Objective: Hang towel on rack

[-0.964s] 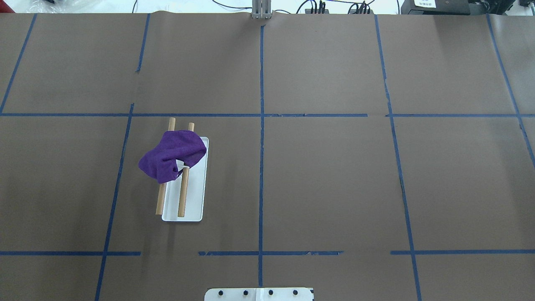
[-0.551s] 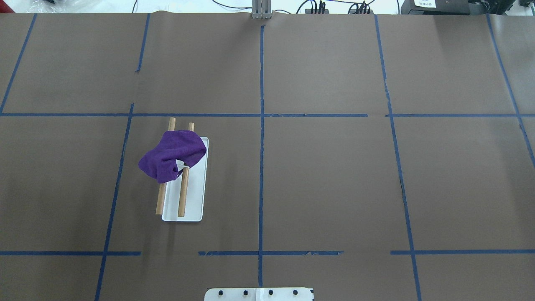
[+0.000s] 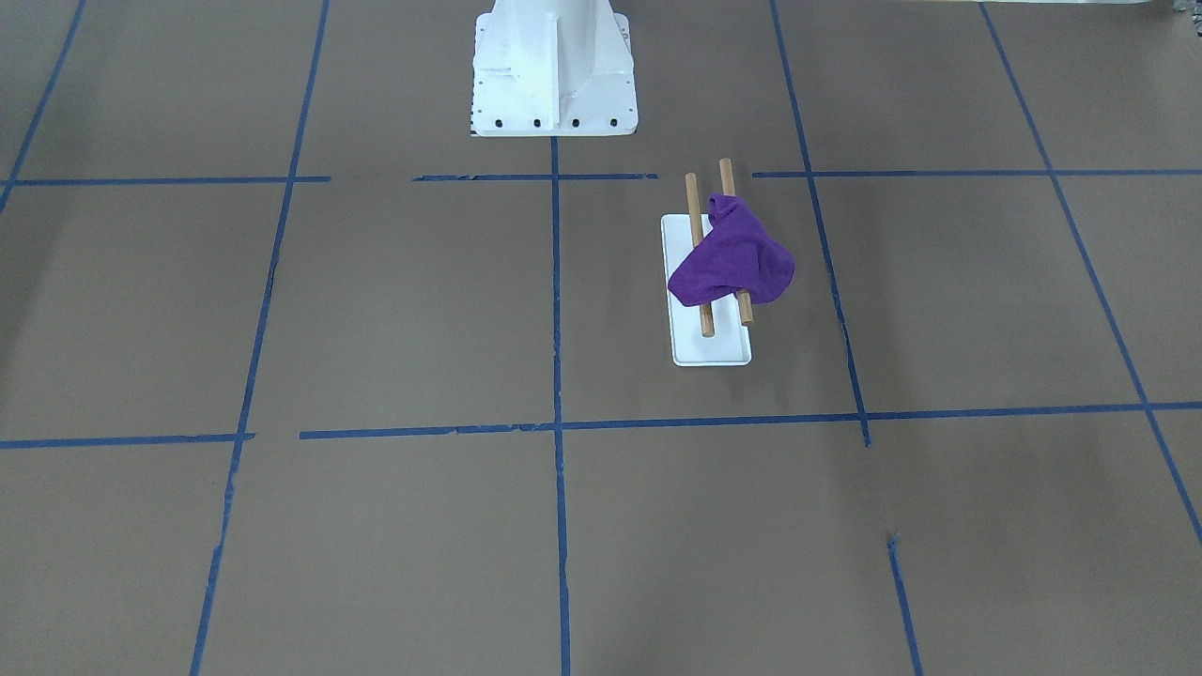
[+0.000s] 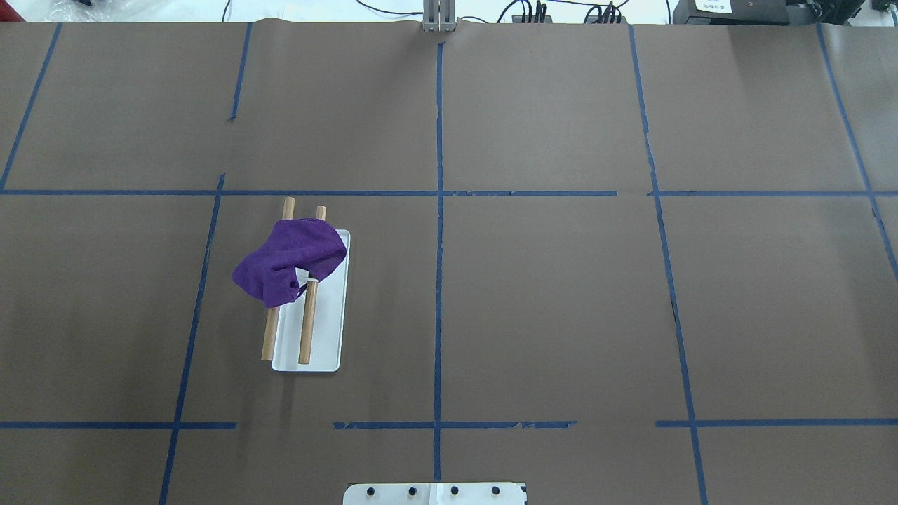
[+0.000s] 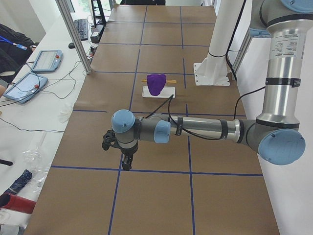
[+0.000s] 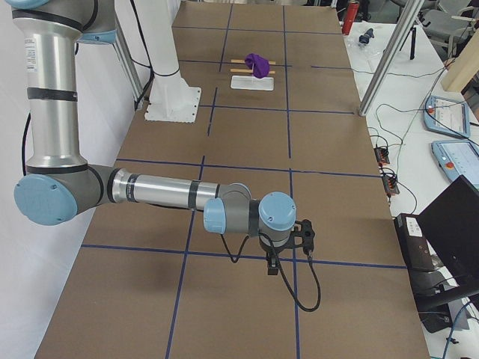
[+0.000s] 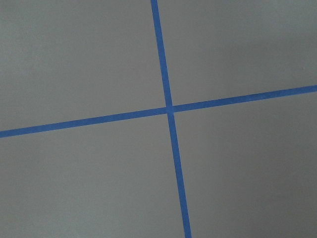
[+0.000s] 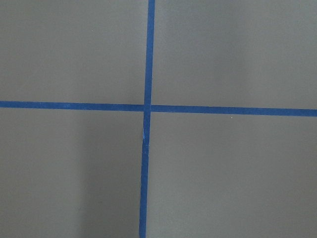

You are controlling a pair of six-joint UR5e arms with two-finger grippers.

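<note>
The towel [image 4: 289, 261] lies bunched over both wooden rods [image 4: 305, 330] of the rack [image 4: 326, 337], on their far half. In the overhead view it sags off the rack's 9 o'clock side. The rack stands on the table [image 4: 561, 315], at about 8 o'clock from the table's middle. The left gripper [image 5: 126, 164] and the right gripper [image 6: 273, 265] are well apart from it, at the table's two ends. Each points down over a crossing of blue tape [image 7: 168, 109]. Whether their jaws are spread or pressed together, I cannot tell.
</note>
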